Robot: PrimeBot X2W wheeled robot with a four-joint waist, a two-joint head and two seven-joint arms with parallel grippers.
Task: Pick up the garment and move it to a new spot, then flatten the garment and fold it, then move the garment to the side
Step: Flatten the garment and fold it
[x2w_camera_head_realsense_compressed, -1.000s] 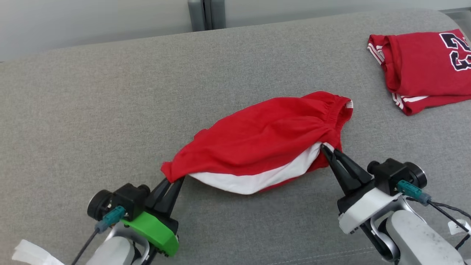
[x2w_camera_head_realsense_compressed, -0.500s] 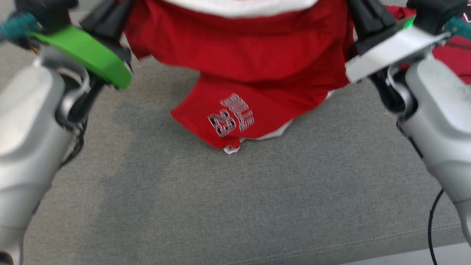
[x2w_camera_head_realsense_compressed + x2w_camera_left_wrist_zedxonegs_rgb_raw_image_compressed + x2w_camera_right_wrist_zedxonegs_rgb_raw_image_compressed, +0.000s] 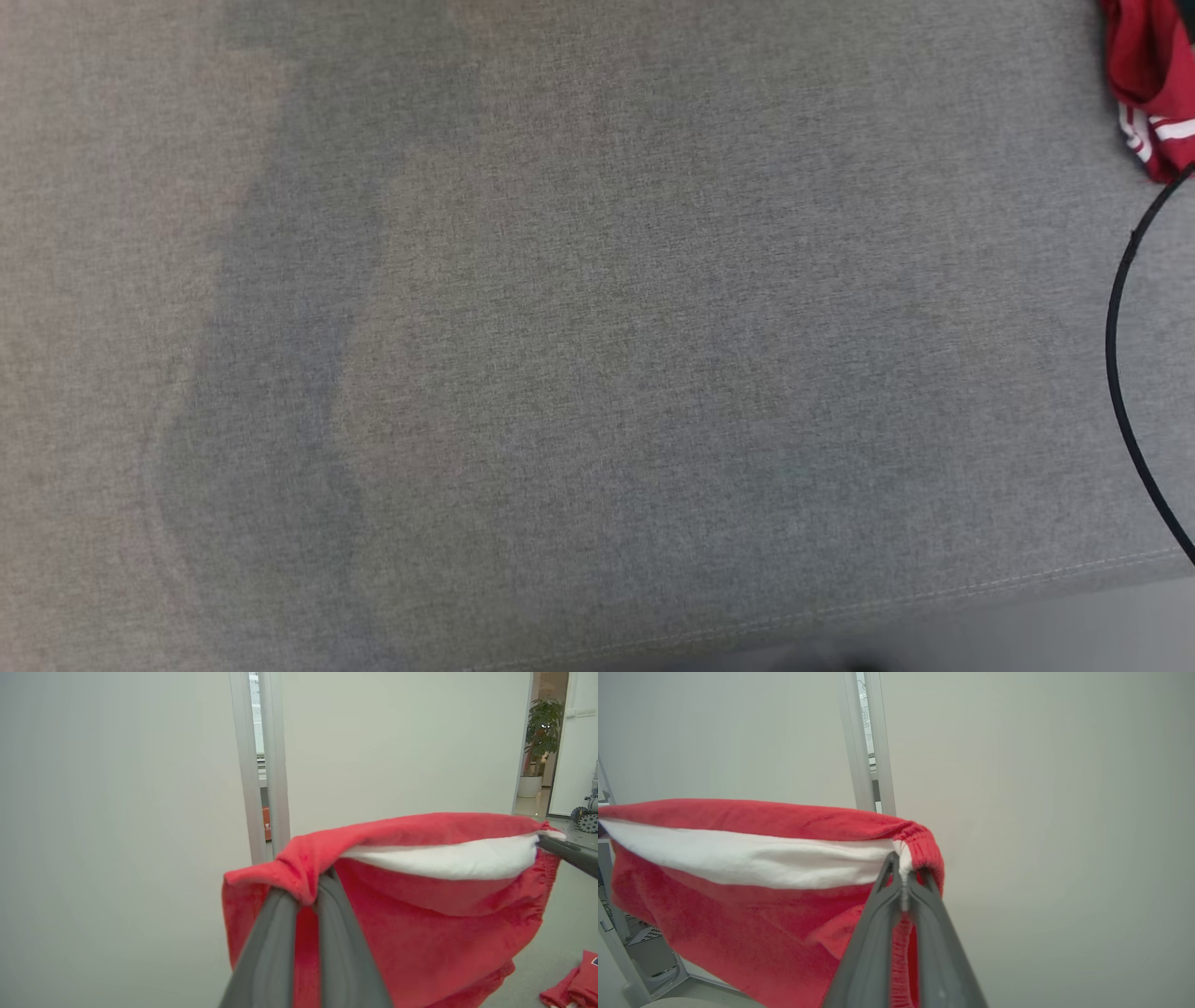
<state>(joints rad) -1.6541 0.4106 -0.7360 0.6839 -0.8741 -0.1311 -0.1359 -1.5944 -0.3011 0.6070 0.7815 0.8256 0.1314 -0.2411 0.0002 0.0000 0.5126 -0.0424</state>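
The garment (image 3: 420,933) is held stretched lengthwise between the left gripper (image 3: 311,895) and right gripper (image 3: 901,870), each clamped on one end, its lower hem cut off.

1. The garment (image 3: 420,942) is red cloth with a broad white band along its top edge and a gathered elastic hem.
2. One corner is bunched over the tips of the left claw (image 3: 312,892), pinched between them.
3. The elastic end is pinched in the right claw (image 3: 902,873).
4. It stretches between both claws, the rest hanging loose below them.
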